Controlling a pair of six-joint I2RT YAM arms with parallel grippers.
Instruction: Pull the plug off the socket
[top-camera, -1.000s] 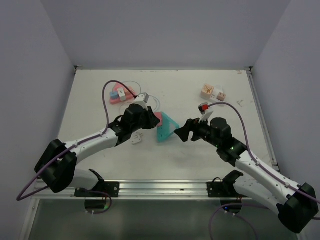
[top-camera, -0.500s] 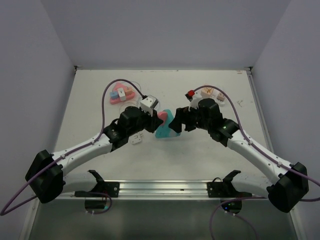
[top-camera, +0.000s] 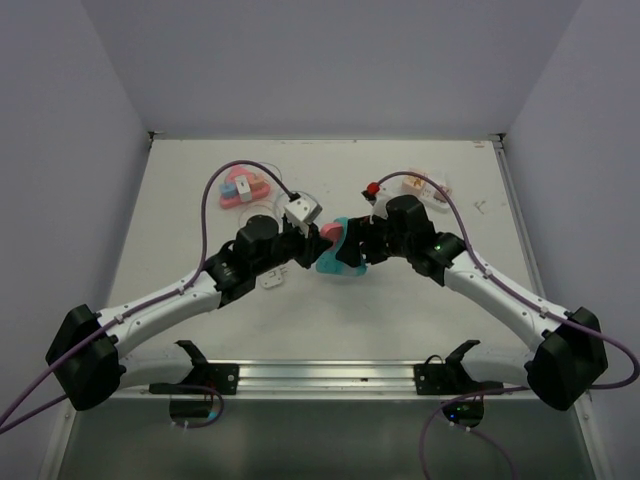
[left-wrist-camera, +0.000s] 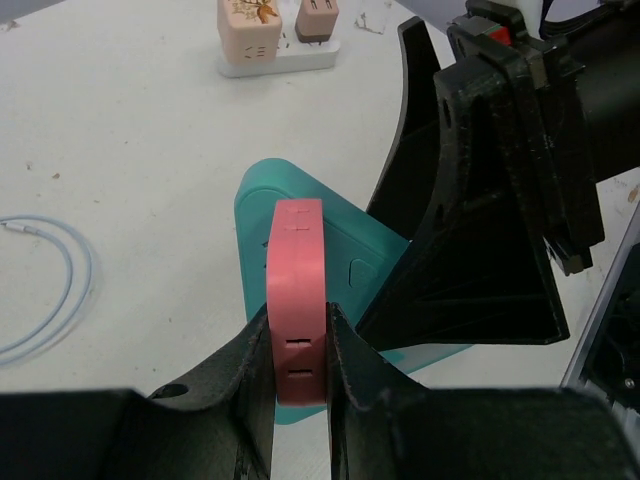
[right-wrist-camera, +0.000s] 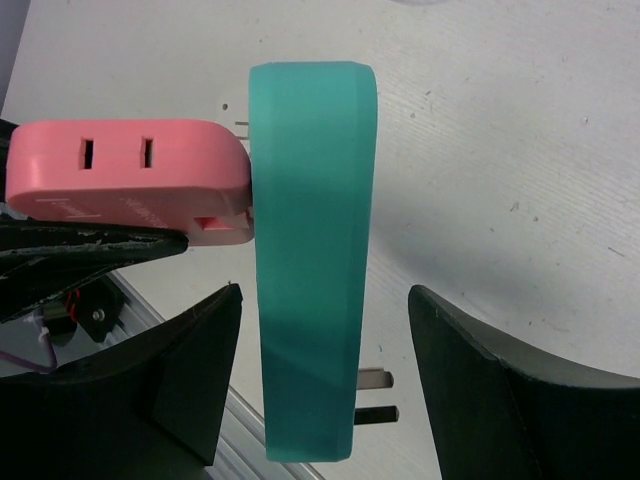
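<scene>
Item: pink plug (left-wrist-camera: 297, 300), seated edge-on in the face of the teal socket block (right-wrist-camera: 310, 250).
Location: over the middle of the table (top-camera: 180, 190), between the 2 arms; the block is lifted clear of the surface.
Step in hand (judged): bracing the socket block with the right gripper (right-wrist-camera: 322, 300) ahead of the pull.
Method, grip: block centred between the fingers, then closed squarely on its 2 broad faces, clear of the 2 metal pins (right-wrist-camera: 375, 395) at its lower end.
Method, pull: straight apart along the line of the plug's seating, no twist, left hold kept firm.
Risk (judged): off-centre closing likely to tilt the block and jam the plug.
Left gripper (left-wrist-camera: 298, 335): pinching the pink plug, 1 finger (left-wrist-camera: 250, 370) pressed on each flat side, no gap showing.
Right gripper fingers (right-wrist-camera: 470, 380): spread, straddling the socket block; 1 just beside it, the other well apart; nothing held or touched.
</scene>
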